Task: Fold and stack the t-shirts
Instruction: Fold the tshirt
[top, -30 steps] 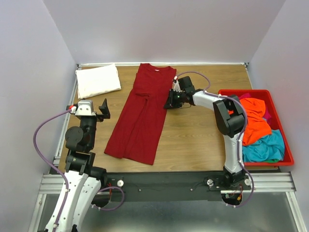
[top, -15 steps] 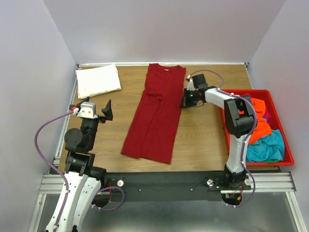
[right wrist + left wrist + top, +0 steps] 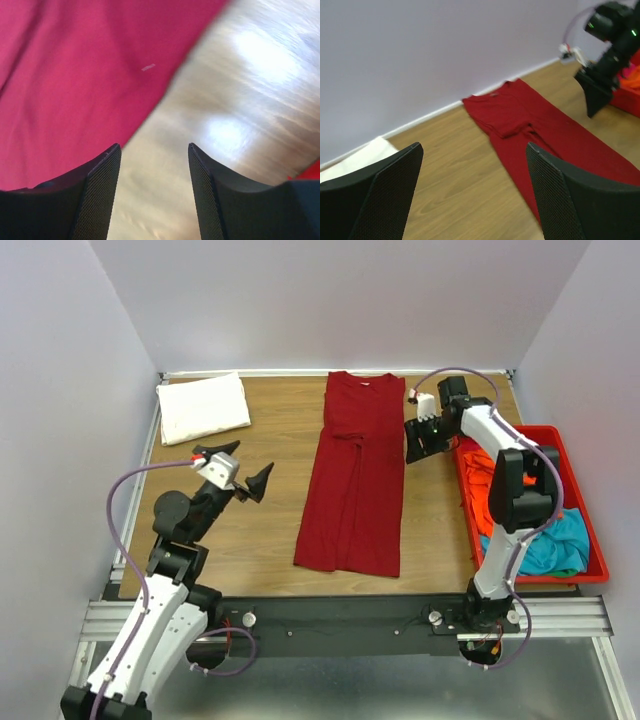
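Dark red t-shirt [image 3: 355, 480] flat on table [image 3: 440, 520], centre, folded to long strip, collar at far edge. White t-shirt [image 3: 203, 407] folded, far-left corner. Right gripper [image 3: 418, 440] fingers apart, empty, just beside dark red t-shirt's right edge. Left gripper [image 3: 243, 468] fingers apart, empty, left of it. Teal t-shirt [image 3: 555, 540] in red bin [image 3: 535, 429].

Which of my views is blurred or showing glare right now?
Right wrist: smeared throughout, with bright glare patches on the table beside the dark red t-shirt. Left wrist: mostly clear, slightly soft in the distance. Top external: sharp and evenly lit, no glare.
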Controlling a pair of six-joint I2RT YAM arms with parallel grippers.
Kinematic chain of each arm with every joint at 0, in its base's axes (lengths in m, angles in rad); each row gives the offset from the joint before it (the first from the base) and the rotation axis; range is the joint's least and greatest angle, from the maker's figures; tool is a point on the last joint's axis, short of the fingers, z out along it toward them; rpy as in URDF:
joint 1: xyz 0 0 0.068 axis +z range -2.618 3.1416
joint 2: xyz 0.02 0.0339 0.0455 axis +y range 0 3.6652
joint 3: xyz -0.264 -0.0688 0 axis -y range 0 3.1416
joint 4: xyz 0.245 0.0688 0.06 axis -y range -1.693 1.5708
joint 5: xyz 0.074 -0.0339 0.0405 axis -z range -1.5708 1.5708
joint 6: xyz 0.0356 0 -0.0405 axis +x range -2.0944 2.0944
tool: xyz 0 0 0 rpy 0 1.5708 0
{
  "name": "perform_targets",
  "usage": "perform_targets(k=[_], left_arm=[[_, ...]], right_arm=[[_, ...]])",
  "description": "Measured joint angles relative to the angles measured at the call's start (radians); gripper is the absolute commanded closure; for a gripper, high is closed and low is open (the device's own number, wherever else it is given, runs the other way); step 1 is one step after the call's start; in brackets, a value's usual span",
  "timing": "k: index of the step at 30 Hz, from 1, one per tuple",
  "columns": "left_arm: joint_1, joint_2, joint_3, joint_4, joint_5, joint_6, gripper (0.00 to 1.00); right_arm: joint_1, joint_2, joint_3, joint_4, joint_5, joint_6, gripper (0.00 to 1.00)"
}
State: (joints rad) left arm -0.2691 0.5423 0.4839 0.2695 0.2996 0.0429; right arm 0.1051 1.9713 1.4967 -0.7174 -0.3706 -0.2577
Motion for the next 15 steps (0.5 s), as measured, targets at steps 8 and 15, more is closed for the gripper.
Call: perform_targets(k=[8, 15], left_arm=[[-0.210, 0.064, 0.005, -0.058, 0.064, 0.258, 0.02], [-0.288, 0.069, 0.032, -0.187, 0.079, 0.547, 0.02]], right_arm=[[0.045, -0.282, -0.120, -0.215, -0.250, -0.447, 0.06], [0.389, -0.706, -0.569, -0.124, -0.311, -0.633, 0.00]])
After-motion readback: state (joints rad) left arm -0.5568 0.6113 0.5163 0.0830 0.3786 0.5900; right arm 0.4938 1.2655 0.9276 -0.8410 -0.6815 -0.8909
